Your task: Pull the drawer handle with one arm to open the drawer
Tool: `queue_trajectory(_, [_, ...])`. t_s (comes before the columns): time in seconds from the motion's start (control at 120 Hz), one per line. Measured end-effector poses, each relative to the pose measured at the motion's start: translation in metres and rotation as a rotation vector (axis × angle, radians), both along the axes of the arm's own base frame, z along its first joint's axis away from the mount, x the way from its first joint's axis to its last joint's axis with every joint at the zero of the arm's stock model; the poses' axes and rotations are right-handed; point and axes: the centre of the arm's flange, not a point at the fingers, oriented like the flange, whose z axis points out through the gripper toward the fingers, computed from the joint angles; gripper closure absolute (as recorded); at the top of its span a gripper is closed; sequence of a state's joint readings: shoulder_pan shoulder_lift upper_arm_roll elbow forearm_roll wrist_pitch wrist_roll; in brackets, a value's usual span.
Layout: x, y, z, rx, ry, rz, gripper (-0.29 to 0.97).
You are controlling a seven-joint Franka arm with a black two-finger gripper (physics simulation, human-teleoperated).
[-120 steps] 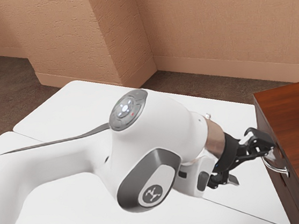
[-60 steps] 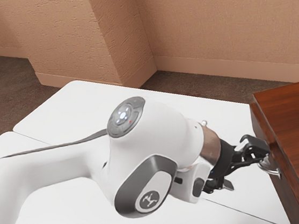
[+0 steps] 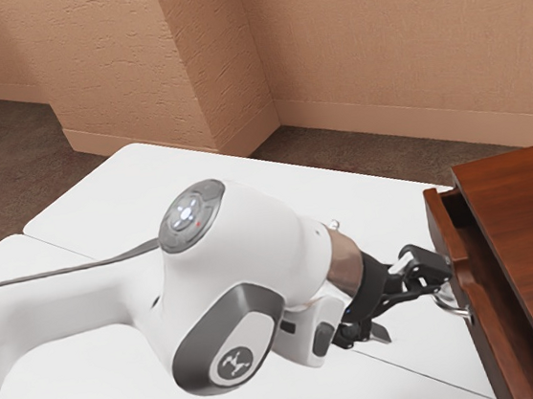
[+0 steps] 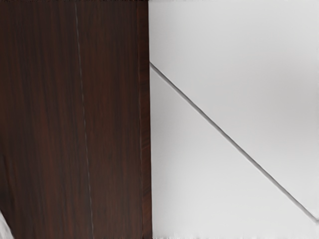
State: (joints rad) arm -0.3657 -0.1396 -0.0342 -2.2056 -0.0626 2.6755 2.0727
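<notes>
1. While the black two-finger gripper (image 3: 434,281) grips the small silver metal loop handle (image 3: 455,305) between closely set fingers, the dark brown wooden drawer (image 3: 441,228) stands partly out of the dark brown wooden cabinet (image 3: 529,218). A gap shows between the drawer's front and the cabinet's body.
2. The handle sits on the drawer's front, on the face turned away from the cabinet. The gripper meets it from that side, and the white seven-joint arm (image 3: 237,280) stretches back over the flat white table (image 3: 150,193), well apart from the cabinet.
3. By my reading, the step in hand is the pull itself, and the drawer looks only a little way open.
4. The next move calls for a straight draw away from the cabinet, along the line the drawer slides on. The grip should stay firm, without lift or twist, or the fingers could slip off the thin loop.
5. Counted:
   - one arm
   - one gripper
   - one cabinet
   - one drawer
   - one handle
   - one table, its top crossed by thin seam lines
</notes>
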Motion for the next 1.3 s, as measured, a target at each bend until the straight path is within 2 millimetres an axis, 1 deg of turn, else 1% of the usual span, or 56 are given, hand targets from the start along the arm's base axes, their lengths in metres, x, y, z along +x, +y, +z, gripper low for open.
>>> queue_trajectory(0.117, [-0.006, 0.004, 0.001, 0.0, 0.0, 0.002, 0.01])
queue_trajectory(0.267, [-0.007, 0.012, 0.0, 0.003, 0.0, 0.013, 0.0])
queue_trajectory(0.4, [-0.02, 0.021, -0.002, 0.004, 0.005, 0.021, 0.01])
queue_trajectory(0.483, [-0.027, 0.028, 0.003, 0.002, -0.005, 0.03, 0.05])
queue_trajectory(0.558, [-0.028, 0.034, 0.009, -0.002, -0.017, 0.04, 0.03])
queue_trajectory(0.633, [-0.033, 0.043, 0.005, 0.002, -0.011, 0.054, 0.02])
queue_trajectory(0.675, [-0.036, 0.047, 0.003, 0.005, -0.011, 0.058, -0.01])
queue_trajectory(0.767, [-0.044, 0.054, -0.003, 0.006, -0.004, 0.067, 0.0])
queue_trajectory(0.958, [-0.057, 0.06, 0.0, 0.004, -0.014, 0.071, 0.0])
queue_trajectory(1.1, [-0.065, 0.066, -0.001, 0.0, -0.015, 0.079, 0.03])
queue_trajectory(1.225, [-0.068, 0.072, 0.0, 0.002, -0.02, 0.089, 0.0])
queue_trajectory(1.3, [-0.068, 0.073, 0.001, 0.002, -0.021, 0.09, 0.0])
